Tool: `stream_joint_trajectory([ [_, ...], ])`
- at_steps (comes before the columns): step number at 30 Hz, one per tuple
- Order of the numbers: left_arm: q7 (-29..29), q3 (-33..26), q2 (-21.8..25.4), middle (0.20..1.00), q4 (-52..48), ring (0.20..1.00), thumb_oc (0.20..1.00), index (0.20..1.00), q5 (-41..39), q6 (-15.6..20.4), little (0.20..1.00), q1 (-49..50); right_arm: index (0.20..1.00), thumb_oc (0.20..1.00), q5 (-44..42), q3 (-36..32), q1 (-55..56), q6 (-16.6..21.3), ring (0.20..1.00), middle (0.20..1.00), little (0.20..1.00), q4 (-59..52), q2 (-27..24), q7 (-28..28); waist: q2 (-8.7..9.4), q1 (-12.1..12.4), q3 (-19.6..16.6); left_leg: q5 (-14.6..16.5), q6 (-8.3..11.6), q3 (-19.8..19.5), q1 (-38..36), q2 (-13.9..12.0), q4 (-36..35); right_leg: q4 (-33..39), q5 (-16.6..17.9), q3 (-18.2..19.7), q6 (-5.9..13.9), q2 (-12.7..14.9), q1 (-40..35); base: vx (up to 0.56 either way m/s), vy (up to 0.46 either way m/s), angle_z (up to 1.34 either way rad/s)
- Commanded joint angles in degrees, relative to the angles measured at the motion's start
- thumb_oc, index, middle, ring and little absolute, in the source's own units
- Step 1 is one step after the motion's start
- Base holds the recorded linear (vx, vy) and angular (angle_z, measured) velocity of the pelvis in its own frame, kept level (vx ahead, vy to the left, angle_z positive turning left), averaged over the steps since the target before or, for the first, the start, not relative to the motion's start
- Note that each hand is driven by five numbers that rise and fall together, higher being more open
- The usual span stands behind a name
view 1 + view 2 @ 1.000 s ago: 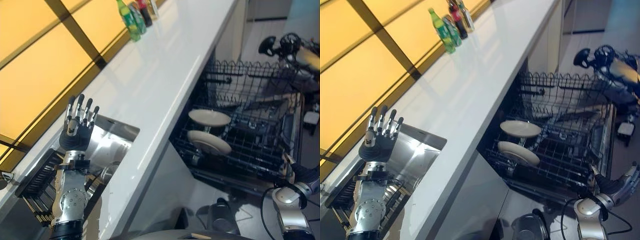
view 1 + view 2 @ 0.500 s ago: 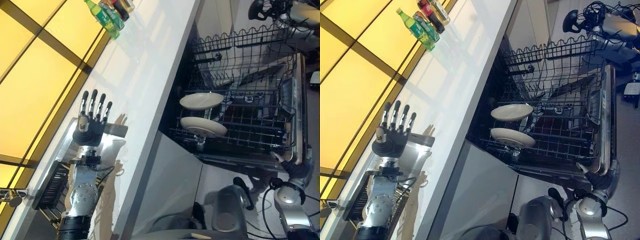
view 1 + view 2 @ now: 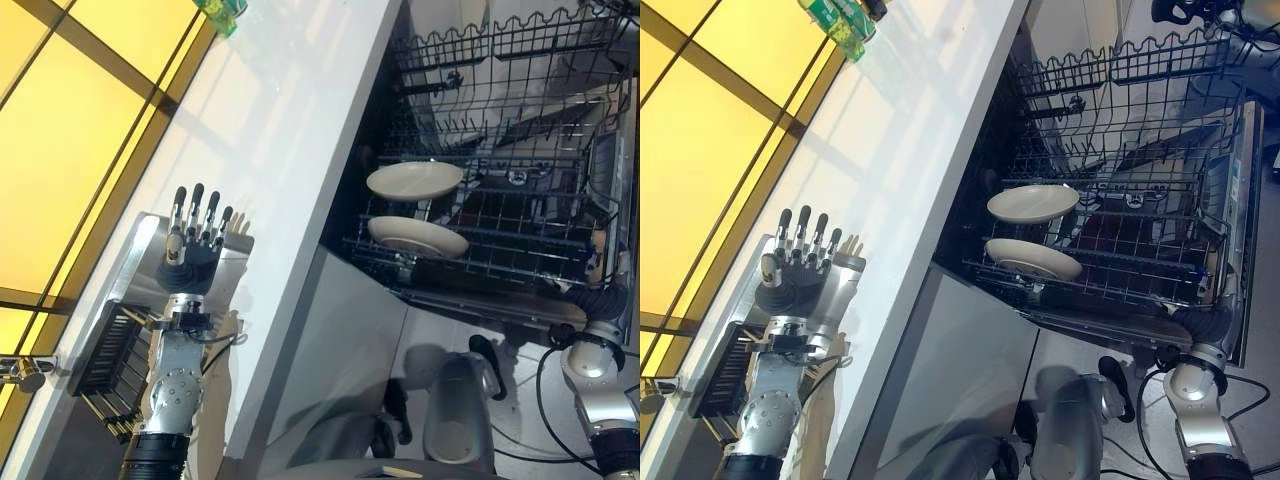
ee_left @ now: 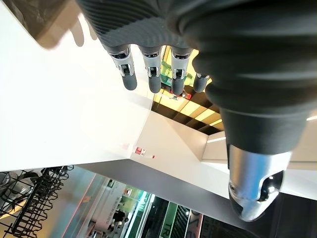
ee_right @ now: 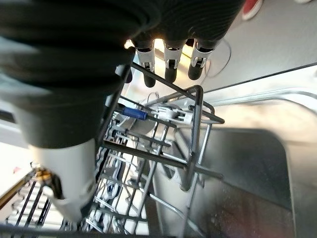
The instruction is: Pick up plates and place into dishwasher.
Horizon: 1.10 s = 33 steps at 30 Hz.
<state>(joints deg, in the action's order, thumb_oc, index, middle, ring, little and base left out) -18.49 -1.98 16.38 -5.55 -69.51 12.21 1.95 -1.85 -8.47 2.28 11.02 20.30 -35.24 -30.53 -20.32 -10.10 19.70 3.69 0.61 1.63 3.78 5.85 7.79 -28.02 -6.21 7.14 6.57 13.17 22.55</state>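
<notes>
Plates [image 3: 414, 180] standing tilted in dishwasher rack [image 3: 520, 230], two already loaded. Left hand [image 3: 190, 262] raised over sink [image 3: 140, 240] at table's edge, fingers [image 4: 130, 74] straight, empty. Right hand [image 5: 168, 29] at rack's front edge, fingers relaxed, holding nothing.

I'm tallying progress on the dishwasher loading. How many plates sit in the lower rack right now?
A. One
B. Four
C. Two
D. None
C: two pale plates stand in the dishwasher rack, an upper plate and a lower plate just beneath it in the eye views; no others show among the wires.
</notes>
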Motion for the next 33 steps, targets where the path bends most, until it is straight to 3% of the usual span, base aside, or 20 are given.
stream_joint_trajectory([
  [1,-0.54,-2.58,0.57,1.0,-3.54,1.0,1.0,1.0,-0.77,2.78,1.0,0.55,1.0,1.0,-2.0,3.6,-4.75,4.43,1.0,1.0,1.0,-3.52,-1.42,12.31,0.56,2.07,-2.49,3.97,0.68,0.01,6.48,2.01,10.51,3.7,0.22,1.46,-0.29,4.75,-4.97,0.09,0.064,0.02],
  [4,0.97,-1.95,0.48,1.0,-4.27,1.0,1.0,1.0,-0.36,2.61,1.0,0.43,1.0,1.0,-3.22,6.09,-5.09,5.37,1.0,1.0,1.0,-4.45,-1.26,19.11,0.54,2.57,-2.74,3.95,0.54,0.04,7.16,1.75,11.56,1.88,-0.82,1.25,-0.59,4.73,-4.29,0.05,0.072,0.01],
  [11,2.95,-1.44,-0.34,1.0,-3.68,1.0,1.0,1.0,1.57,1.63,1.0,0.38,1.0,1.0,-5.93,9.1,-5.71,5.66,1.0,1.0,1.0,-3.36,0.67,22.58,0.99,4.29,-3.93,4.49,0.31,-0.86,7.83,1.98,14.04,-2.29,-3.39,-0.51,-1.92,4.63,-4.45,0.07,0.061,0.19],
  [18,1.65,-1.71,-0.61,1.0,-4.11,1.0,1.0,1.0,2.05,0.22,1.0,3.72,1.0,1.0,-5.81,9.91,-3.67,5.28,1.0,1.0,1.0,-5.01,2.93,25.16,2.25,6.57,-6.25,4.77,-0.14,-2.07,5.73,2.25,13.54,-1.43,-4.02,-3.24,-2.17,5.73,-8.85,0.14,0.08,0.3],
  [27,5.16,-2.24,0.12,1.0,-3.6,1.0,1.0,1.0,4.3,-0.62,1.0,4.67,1.0,1.0,-6.33,10.97,-4.68,4.14,1.0,1.0,1.0,-8.98,5.0,29.25,6.82,10.55,-8.78,5.61,-0.38,-3.54,2.56,1.24,12.93,0.29,-5.29,-9.64,-2.07,6.85,-16.14,0.12,0.043,0.34],
  [33,3.19,-5.21,1.12,1.0,-2.8,1.0,1.0,1.0,6.38,-2.14,1.0,6.49,1.0,1.0,-8.41,10.41,-5.67,4.15,1.0,1.0,1.0,-8.93,7.02,28.47,9.75,14.46,-10.55,6.41,0.25,-4.99,0.27,0.54,12.8,2.12,-5.95,-15.07,-2.06,6.79,-21.79,0.09,-0.028,0.49],
])
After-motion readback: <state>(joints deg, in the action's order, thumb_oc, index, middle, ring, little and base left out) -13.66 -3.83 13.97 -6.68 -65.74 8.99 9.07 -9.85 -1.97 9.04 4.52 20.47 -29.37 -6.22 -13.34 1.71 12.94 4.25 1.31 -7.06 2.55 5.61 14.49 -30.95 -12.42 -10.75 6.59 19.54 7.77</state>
